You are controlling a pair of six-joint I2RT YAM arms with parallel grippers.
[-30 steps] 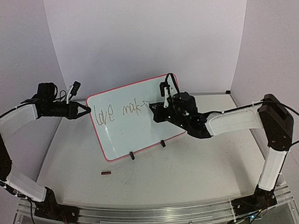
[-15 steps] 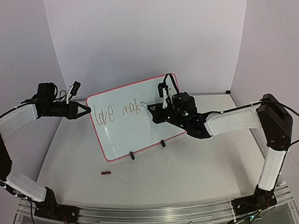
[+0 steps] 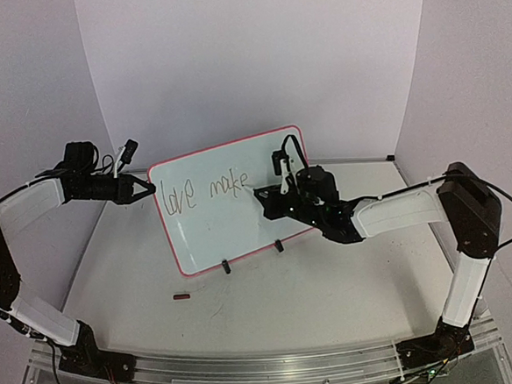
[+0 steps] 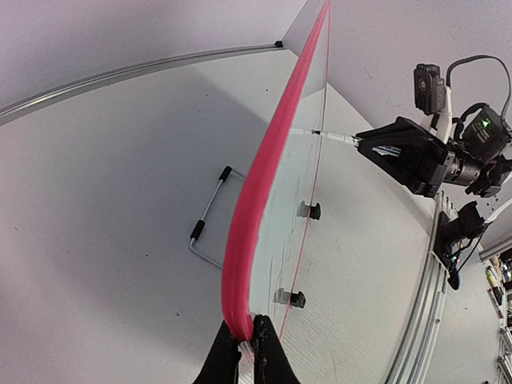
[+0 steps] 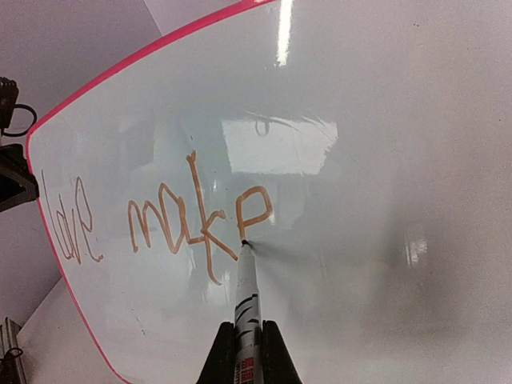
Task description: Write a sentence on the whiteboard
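The right gripper is closed on the barrel of a marker, which is pointed straight ahead from the fingers, its long axis running from the gripper to the whiteboard. The tip is set against the board at the foot of the last letter of the sentence, of which "love make" is written so far in a single line.

The coming stroke is judged to turn on one relation: the unwritten surface lies to the right of the tip in the right wrist view, on the same line, so the marker is to be carried sideways across its own axis, with contact kept.

In the overhead view the board is seen standing tilted on the desk on two black clip feet, between the two arms. The left gripper is pinched shut on the red-pink frame at the board's left edge, so the board is braced from the side where the words begin. The right arm is the nearer one to the blank area.
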